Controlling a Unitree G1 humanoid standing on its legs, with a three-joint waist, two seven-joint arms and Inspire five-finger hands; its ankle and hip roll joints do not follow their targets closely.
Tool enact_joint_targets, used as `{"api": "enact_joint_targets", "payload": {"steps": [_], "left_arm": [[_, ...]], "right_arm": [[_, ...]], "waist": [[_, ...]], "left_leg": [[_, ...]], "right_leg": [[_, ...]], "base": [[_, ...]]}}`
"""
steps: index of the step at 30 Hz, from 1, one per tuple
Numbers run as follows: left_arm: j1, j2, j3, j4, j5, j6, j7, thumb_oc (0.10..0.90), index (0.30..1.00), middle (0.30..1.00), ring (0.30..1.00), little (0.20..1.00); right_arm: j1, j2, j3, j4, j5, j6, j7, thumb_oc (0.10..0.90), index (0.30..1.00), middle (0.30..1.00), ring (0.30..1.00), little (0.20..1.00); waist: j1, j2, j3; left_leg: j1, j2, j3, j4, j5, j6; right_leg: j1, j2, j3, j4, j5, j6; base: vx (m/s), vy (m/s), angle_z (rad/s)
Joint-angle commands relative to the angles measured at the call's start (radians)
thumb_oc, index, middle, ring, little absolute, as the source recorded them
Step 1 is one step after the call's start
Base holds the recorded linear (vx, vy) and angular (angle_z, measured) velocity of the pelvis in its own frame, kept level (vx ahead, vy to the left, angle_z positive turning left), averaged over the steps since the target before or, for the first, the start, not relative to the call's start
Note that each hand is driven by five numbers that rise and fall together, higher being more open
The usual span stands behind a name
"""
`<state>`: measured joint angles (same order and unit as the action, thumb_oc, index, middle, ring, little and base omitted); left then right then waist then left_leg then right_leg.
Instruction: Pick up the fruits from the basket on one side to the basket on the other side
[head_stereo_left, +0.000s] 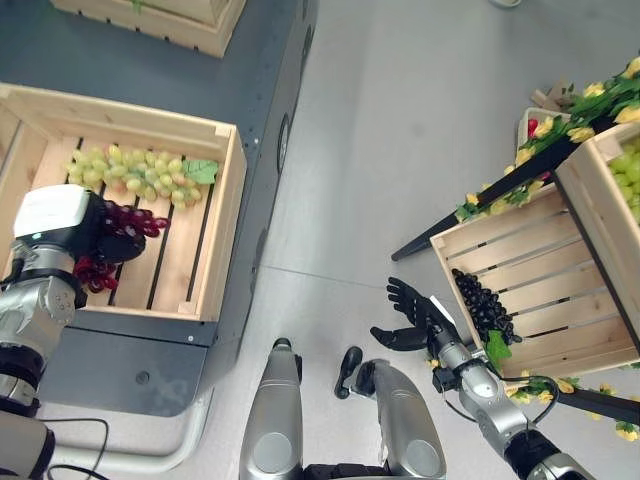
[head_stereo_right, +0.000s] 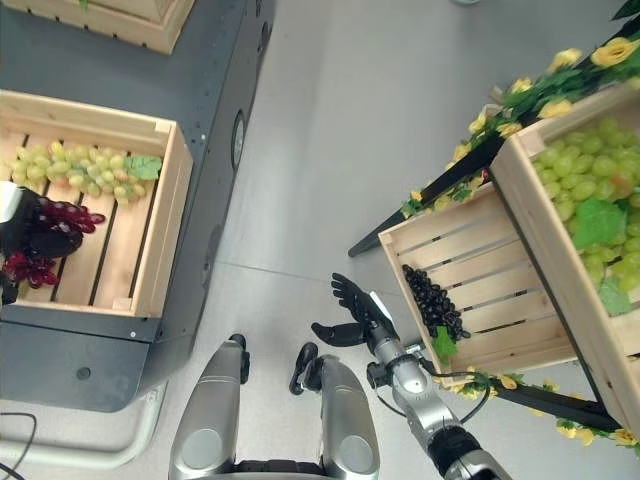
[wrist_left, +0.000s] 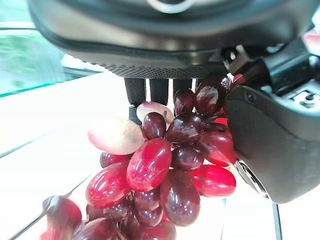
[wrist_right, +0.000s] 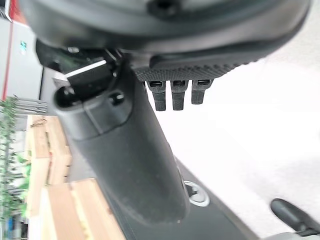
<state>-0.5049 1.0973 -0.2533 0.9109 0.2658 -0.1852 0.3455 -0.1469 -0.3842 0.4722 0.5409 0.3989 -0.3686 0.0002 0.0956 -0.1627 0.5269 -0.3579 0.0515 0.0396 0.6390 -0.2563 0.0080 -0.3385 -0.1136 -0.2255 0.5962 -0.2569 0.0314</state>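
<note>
- Dark red grapes in a glossy bunch (wrist_left: 160, 175) hang in the left hand (head_stereo_left: 112, 238), whose fingers (wrist_left: 150, 92) and thumb are clenched round the top of the bunch, as the left wrist view shows from close up.
- That hand holds the bunch over the slatted floor of the pale wooden crate on the robot's left (head_stereo_left: 222, 200), near the crate's near-left part.
- A bunch of pale green grapes with a green leaf (head_stereo_left: 135, 170) lies along the far side of the same crate, apart from the red bunch.
- This crate rests on a dark grey surface (head_stereo_left: 130, 370), and a second light wooden crate (head_stereo_left: 170, 20) stands farther back on it.
- On the robot's right, a tilted wooden crate with a slatted bottom (head_stereo_left: 560, 270) holds a bunch of small black grapes (head_stereo_left: 482, 305) with a green leaf at its near end.
- The right hand (head_stereo_left: 412, 318) hovers over the grey floor (head_stereo_left: 400, 130) just beside that crate's near-left corner, its fingers released and spread, holding nothing.
- Beyond it, a further wooden bin (head_stereo_right: 530, 220) carries green grapes (head_stereo_right: 590, 190), and yellow artificial flowers with green leaves (head_stereo_left: 560, 125) trim the stand.
</note>
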Motion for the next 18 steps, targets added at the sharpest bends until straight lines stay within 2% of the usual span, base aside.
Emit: {"api": "enact_joint_targets", "payload": {"steps": [1,2,4,5,8,9,11,13,18], "left_arm": [[0.012,-0.031,0.172,-0.015,-0.26,-0.076,0.074,0.4,0.3,0.3,0.3,0.3],[0.037,-0.057,0.22,-0.027,-0.34,-0.086,0.05,0.4,0.3,0.3,0.3,0.3],[0.053,-0.084,0.258,-0.038,-0.434,-0.094,0.02,0.4,0.3,0.3,0.3,0.3],[0.065,-0.105,0.285,-0.052,-0.508,-0.099,-0.008,0.4,0.3,0.3,0.3,0.3],[0.08,-0.125,0.317,-0.073,-0.601,-0.113,-0.057,0.4,0.3,0.3,0.3,0.3],[0.083,-0.129,0.328,-0.086,-0.677,-0.124,-0.088,0.4,0.3,0.3,0.3,0.3],[0.084,-0.13,0.332,-0.094,-0.72,-0.128,-0.112,0.4,0.3,0.3,0.3,0.3],[0.075,-0.135,0.33,-0.144,-0.821,-0.155,-0.18,0.4,0.3,0.3,0.3,0.3],[0.033,-0.142,0.305,-0.235,-0.952,-0.169,-0.259,0.4,0.3,0.3,0.3,0.3]], "right_arm": [[0.012,-0.026,-0.083,-0.111,-0.04,-0.087,-0.115,0.8,0.9,0.9,0.9,0.9],[0.021,-0.021,-0.083,-0.135,-0.058,-0.082,-0.145,0.8,0.9,0.9,0.9,0.9],[0.029,-0.011,-0.081,-0.148,-0.077,-0.077,-0.17,0.8,0.9,0.9,0.9,0.9],[0.034,-0.001,-0.08,-0.15,-0.087,-0.079,-0.167,0.8,0.9,0.9,0.9,0.9],[0.041,0.007,-0.074,-0.16,-0.082,-0.072,-0.153,0.8,0.9,0.9,0.9,0.9],[0.042,0.008,-0.069,-0.168,-0.064,-0.069,-0.129,0.8,0.9,0.9,0.9,0.9],[0.043,0.009,-0.064,-0.176,-0.055,-0.063,-0.117,0.8,0.9,0.9,0.9,0.9],[0.045,0.013,-0.055,-0.203,-0.022,-0.059,-0.07,0.8,0.9,0.9,0.9,0.9],[0.041,0.011,-0.048,-0.224,0.018,-0.076,0.002,0.8,0.9,0.9,0.9,0.9]], "waist": [[-0.019,0.106,-0.134],[-0.026,0.12,-0.157],[-0.032,0.137,-0.183],[-0.035,0.149,-0.203],[-0.039,0.163,-0.237],[-0.041,0.169,-0.253],[-0.041,0.174,-0.265],[-0.038,0.185,-0.312],[-0.028,0.196,-0.371]], "left_leg": [[0.143,-0.092,0.015,-0.226,0.053,0.068],[0.175,-0.099,0.018,-0.267,0.066,0.066],[0.211,-0.107,0.022,-0.31,0.078,0.065],[0.242,-0.115,0.026,-0.352,0.089,0.064],[0.291,-0.124,0.025,-0.422,0.109,0.061],[0.309,-0.127,0.021,-0.453,0.121,0.058],[0.322,-0.128,0.016,-0.477,0.132,0.056],[0.356,-0.134,-0.005,-0.554,0.166,0.052],[0.4,-0.137,-0.036,-0.663,0.213,0.045]], "right_leg": [[0.104,-0.031,0.006,-0.086,0.119,0.036],[0.127,-0.026,0.016,-0.124,0.128,0.04],[0.155,-0.022,0.024,-0.163,0.139,0.046],[0.18,-0.018,0.028,-0.202,0.154,0.053],[0.218,-0.008,0.034,-0.266,0.175,0.06],[0.235,-0.004,0.037,-0.299,0.188,0.063],[0.247,-0.001,0.038,-0.325,0.195,0.063],[0.279,0.014,0.043,-0.397,0.221,0.065],[0.329,0.031,0.046,-0.502,0.25,0.066]], "base": [[0.05,0.024,-0.13],[0.06,0.037,-0.15],[0.06,0.037,-0.16],[0.06,0.018,-0.06],[0.05,-0.019,-0.05],[0.03,-0.048,-0.06],[0.03,-0.052,-0.02],[0.04,-0.112,-0.03],[0.03,-0.101,-0.02]]}}
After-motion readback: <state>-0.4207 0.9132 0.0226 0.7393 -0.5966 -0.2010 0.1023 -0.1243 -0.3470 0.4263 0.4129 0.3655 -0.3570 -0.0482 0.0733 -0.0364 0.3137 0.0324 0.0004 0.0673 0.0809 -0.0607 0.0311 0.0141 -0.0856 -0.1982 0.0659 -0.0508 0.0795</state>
